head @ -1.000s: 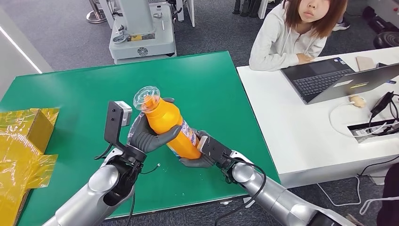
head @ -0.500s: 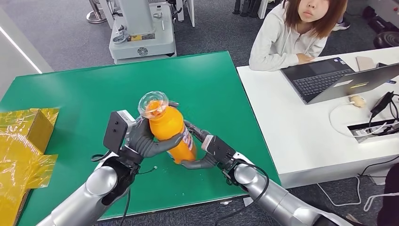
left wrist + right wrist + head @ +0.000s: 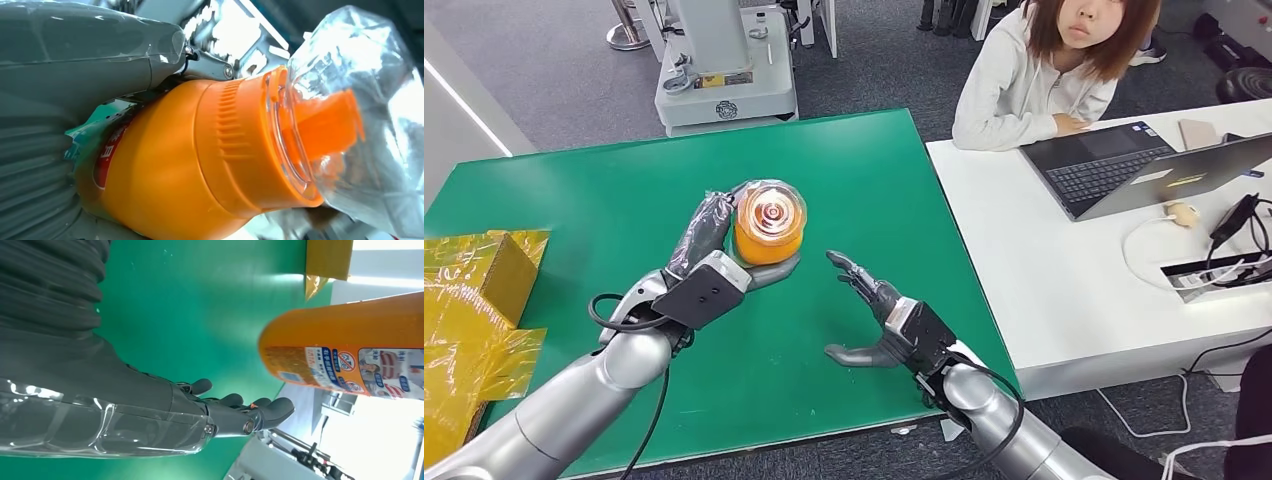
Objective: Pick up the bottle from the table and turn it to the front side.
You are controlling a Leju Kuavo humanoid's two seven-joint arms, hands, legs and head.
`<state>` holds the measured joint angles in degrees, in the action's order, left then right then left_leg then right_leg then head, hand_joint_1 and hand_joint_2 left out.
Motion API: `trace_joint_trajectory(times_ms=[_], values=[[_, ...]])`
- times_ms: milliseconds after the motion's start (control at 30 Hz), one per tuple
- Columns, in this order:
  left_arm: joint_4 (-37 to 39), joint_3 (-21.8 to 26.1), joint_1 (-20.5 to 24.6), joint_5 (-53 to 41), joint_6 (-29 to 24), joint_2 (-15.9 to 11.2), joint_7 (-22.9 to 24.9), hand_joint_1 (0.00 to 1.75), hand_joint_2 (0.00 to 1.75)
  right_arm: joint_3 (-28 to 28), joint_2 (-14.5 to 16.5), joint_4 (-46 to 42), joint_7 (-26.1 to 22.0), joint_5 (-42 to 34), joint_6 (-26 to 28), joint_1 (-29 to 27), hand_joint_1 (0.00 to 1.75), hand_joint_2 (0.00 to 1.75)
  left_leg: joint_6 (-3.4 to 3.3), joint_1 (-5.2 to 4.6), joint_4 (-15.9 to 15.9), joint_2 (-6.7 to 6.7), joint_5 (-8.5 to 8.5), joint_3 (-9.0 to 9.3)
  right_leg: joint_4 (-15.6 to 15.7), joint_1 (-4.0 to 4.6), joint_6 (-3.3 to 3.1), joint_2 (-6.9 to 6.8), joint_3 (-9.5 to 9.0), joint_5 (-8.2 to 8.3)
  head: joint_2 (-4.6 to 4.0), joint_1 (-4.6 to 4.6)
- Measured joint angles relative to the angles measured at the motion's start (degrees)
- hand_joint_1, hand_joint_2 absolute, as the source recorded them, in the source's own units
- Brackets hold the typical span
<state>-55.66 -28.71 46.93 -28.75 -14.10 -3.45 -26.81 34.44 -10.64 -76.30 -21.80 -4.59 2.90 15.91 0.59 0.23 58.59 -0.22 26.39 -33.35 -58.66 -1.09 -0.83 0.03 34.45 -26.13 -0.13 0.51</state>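
— Where's the bottle point(image 3: 767, 226)?
— Up off the green desk point(image 3: 584, 200), gripped in the left hand point(image 3: 714, 250). Upright, clear cap point(image 3: 771, 212) pointing straight at the head camera, so mostly the top on show: orange body under a transparent dome.
— Seen closer?
— From the left wrist: orange shoulder, ribbed collar, clear cap over an orange spout, a label edge with red print tucked against the palm (grey thumb lying across the body).
— And the right hand point(image 3: 879, 320)?
— Empty, fingers spread, thumb out, hovering over the desk just beside the bottle, apart from it. From the right wrist: fingers point(image 3: 235, 412) extended above the green surface, bottle's base end and printed label point(image 3: 360, 371) hanging clear of them.
— Anything else around?
— Yellow wrapped boxes point(image 3: 474, 300) at the desk's left edge. A white desk point(image 3: 1064, 290) to the right carrying a laptop point(image 3: 1144, 165) and cables; a person in a light hoodie point(image 3: 1034, 85) seated behind it. A grey machine base point(image 3: 724, 80) on the floor beyond.
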Motion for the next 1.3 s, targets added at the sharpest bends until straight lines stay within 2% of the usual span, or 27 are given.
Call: trace_joint_trajectory(times_ms=[100, 233, 433, 533, 667, 767, 967, 1100, 1300], values=[[2.39, -2.36, 2.10, -11.99, -5.88, -0.49, 3.12, 1.75, 1.75, -0.25, 0.00, -0.62, -0.08, 0.35, 0.00, -0.35, 0.00, 1.75, 0.01, 0.01, 0.01, 0.00, -0.01, 0.00, 0.00, 0.00, 0.00, 0.00, 0.00, 0.00, 0.00, 0.00], [6.62, -7.36, 6.36, -32.56, -11.69, -1.43, 11.60, 1.75, 1.75, -0.85, 0.02, -2.08, -0.14, 1.80, 0.23, -1.75, 0.00, 1.75, 0.01, 0.01, 0.01, -0.02, -0.01, -0.01, -0.01, 0.01, 0.00, -0.02, -0.01, 0.00, 0.00, 0.01], [12.09, -12.59, 10.07, -49.77, -11.99, -2.09, 20.15, 1.75, 1.75, -2.40, 0.27, -4.70, -0.17, 4.48, 0.23, -4.23, 0.00, 1.75, 0.01, 0.00, 0.01, -0.01, -0.01, -0.01, -0.01, 0.00, 0.00, -0.01, -0.01, 0.00, 0.00, 0.01], [14.42, -13.76, 11.22, -56.32, -11.28, -2.84, 22.57, 1.75, 1.75, -3.74, 0.80, -6.32, -0.22, 5.93, 0.07, -5.95, 0.00, 1.75, 0.01, 0.01, 0.01, 0.00, -0.01, -0.02, -0.01, 0.00, 0.00, 0.00, -0.01, 0.00, 0.00, -0.01], [15.52, -14.34, 12.37, -60.05, -9.42, -5.18, 22.99, 1.75, 1.75, -5.64, 1.29, -8.24, -0.81, 6.36, -0.63, -7.93, 0.00, 1.75, 0.01, 0.01, -0.01, 0.02, -0.01, -0.02, -0.03, 0.01, 0.00, 0.03, -0.01, 0.00, 0.00, 0.00], [15.29, -14.35, 11.88, -60.72, -8.37, -8.30, 23.49, 1.75, 1.75, -6.90, 1.36, -8.93, -1.90, 6.27, -1.35, -8.74, 0.00, 1.75, 0.02, 0.01, -0.04, 0.14, -0.01, 0.01, -0.06, 0.01, -0.01, 0.14, 0.00, 0.00, 0.00, 0.01], [11.51, -14.22, 7.84, -60.84, -6.42, -17.43, 25.93, 1.75, 1.75, -8.73, 1.28, -9.44, -3.14, 6.16, -1.98, -10.05, 0.00, 1.75, 0.03, 0.03, -0.07, 0.29, -0.01, 0.06, -0.07, 0.04, -0.02, 0.30, 0.04, -0.01, 0.00, 0.00], [7.50, -12.50, 5.08, -60.58, -5.06, -23.19, 26.60, 1.75, 1.75, -8.91, 0.74, -10.11, -3.24, 6.18, -2.05, -10.80, 0.00, 1.75, 0.06, 0.06, -0.08, 0.30, -0.01, 0.04, -0.08, 0.11, -0.03, 0.31, 0.07, -0.02, 0.00, -0.01], [5.41, -10.91, 4.06, -60.33, -4.75, -25.87, 26.36, 1.75, 1.75, -9.03, 0.31, -10.47, -3.25, 6.12, -2.02, -11.26, 0.00, 1.75, 0.06, 0.06, -0.07, 0.29, -0.01, 0.02, -0.07, 0.11, -0.03, 0.28, 0.08, -0.02, 0.00, 0.01]])
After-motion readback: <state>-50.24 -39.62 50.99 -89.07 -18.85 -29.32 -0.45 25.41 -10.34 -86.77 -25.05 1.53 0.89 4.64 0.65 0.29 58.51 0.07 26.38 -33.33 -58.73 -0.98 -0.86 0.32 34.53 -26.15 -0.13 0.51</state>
